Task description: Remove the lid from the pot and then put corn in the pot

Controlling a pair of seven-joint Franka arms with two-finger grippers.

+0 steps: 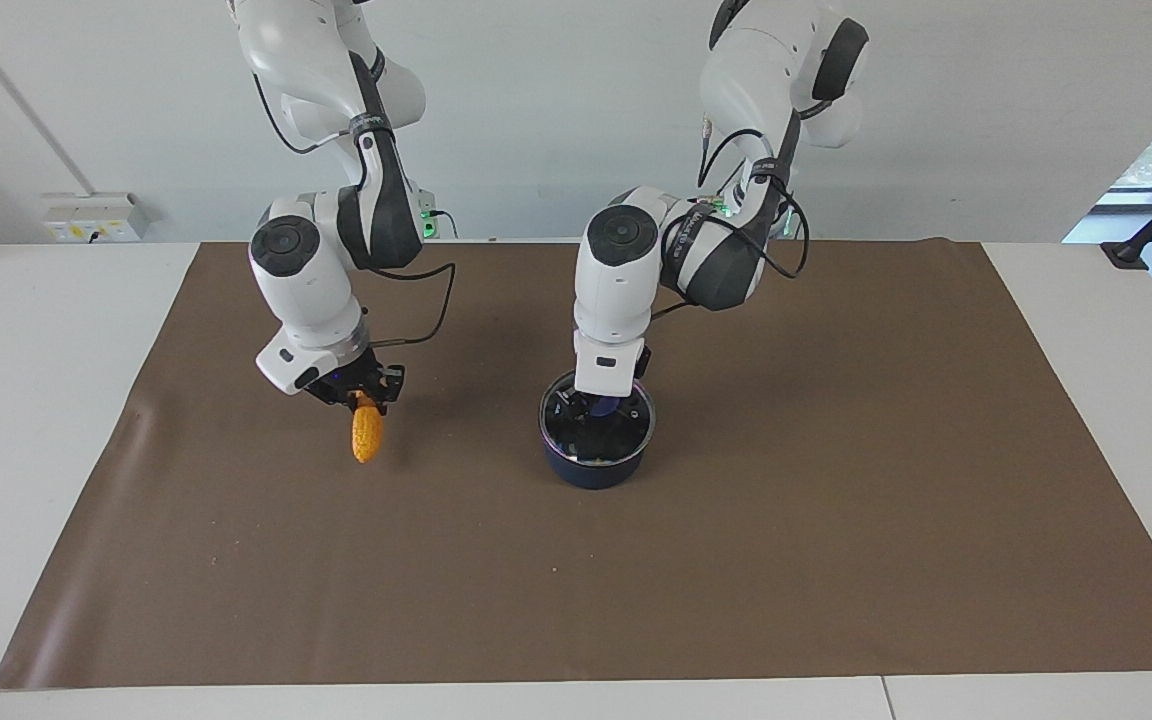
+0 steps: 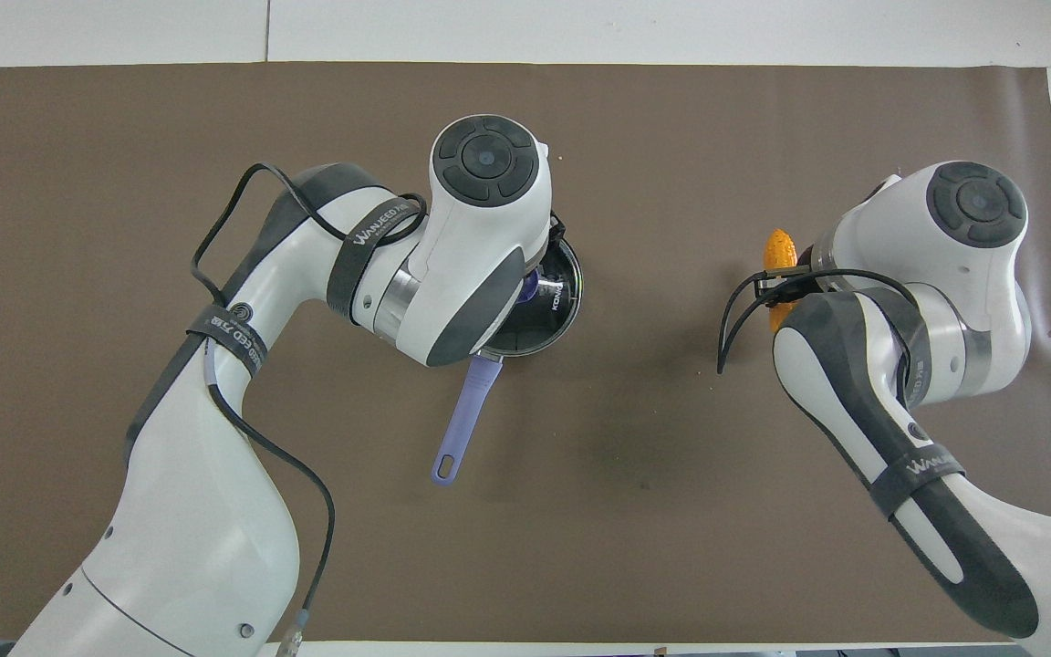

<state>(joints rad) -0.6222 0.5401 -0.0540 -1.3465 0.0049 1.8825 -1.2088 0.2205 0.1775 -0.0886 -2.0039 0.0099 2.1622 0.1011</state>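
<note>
One pot (image 1: 596, 468): small dark navy saucepan standing upright on the brown mat (image 1: 836, 520), near the middle of the table. Its single long light-blue handle (image 2: 463, 420), with a hole at the end, points toward the robots.

One lid (image 1: 626, 435): round clear glass disc with a metal rim, seated level on the pot. Its blue knob (image 1: 604, 406) sits at the centre, partly covered by the gripper.

One corn cob (image 1: 367, 434): yellow-orange, bumpy, held level above bare mat toward the right arm's end of the table, well apart from the pot.

Two arms, each with one two-finger gripper.

Left gripper (image 1: 600, 404): down on the lid over the pot, fingers clenched around the blue knob. In the overhead view the wrist hides most of the lid; only a dark crescent of glass (image 2: 555, 301) and a bit of knob show.

Right gripper (image 1: 361, 394): raised over the mat, clamped around the middle of the corn cob, which lies level between the fingers clear of the surface. The overhead view shows the cob's tip (image 2: 779, 248) beside the wrist.

One brown mat covers most of the white table (image 1: 36, 400).
</note>
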